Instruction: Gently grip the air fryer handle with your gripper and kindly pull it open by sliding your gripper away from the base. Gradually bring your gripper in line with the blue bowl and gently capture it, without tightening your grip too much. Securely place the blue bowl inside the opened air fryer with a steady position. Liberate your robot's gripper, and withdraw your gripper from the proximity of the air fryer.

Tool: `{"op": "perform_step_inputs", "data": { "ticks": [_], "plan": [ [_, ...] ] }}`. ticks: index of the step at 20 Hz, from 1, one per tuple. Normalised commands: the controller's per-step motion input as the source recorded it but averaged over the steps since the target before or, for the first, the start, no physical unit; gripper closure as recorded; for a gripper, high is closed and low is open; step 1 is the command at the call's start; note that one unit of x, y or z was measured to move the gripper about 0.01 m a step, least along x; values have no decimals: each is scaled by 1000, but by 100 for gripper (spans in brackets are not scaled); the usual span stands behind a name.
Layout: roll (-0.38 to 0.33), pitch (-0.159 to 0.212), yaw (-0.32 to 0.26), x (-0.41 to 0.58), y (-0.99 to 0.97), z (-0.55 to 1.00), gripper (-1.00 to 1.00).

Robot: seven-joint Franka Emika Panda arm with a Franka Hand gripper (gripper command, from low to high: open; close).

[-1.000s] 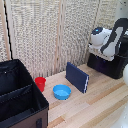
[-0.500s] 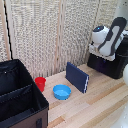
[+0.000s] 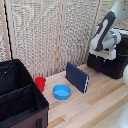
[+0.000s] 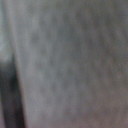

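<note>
The large black boxy air fryer (image 3: 111, 62) is seen at the exterior view's right, partly cut off by the frame edge and partly hidden by the white robot arm. The gripper (image 3: 104, 56) is lowered against its top front — whether the fingers are open or closed cannot be told. The small round bright-blue bowl (image 3: 62, 92) rests on the pale wooden worktop (image 3: 95, 107), well apart. The wrist view is only grey blur.

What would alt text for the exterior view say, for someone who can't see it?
A white robot arm reaches down at a black air fryer at the view's right. On the wooden table sit a blue bowl, a red cup, a dark-blue slab and a black fabric bin.
</note>
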Motion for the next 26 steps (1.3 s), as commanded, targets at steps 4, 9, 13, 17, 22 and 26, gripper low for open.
{"op": "perform_step_inputs", "data": {
  "ticks": [4,9,13,17,22,26],
  "plan": [
    [46,-102,0,-491,899,0,100],
    [27,-155,-49,-206,914,71,100],
    [24,-125,-96,-9,880,96,100],
    [0,-120,-99,20,906,-3,100],
    [-2,-25,-82,297,719,-177,100],
    [-40,10,-11,181,362,-204,100]
  ]
}}
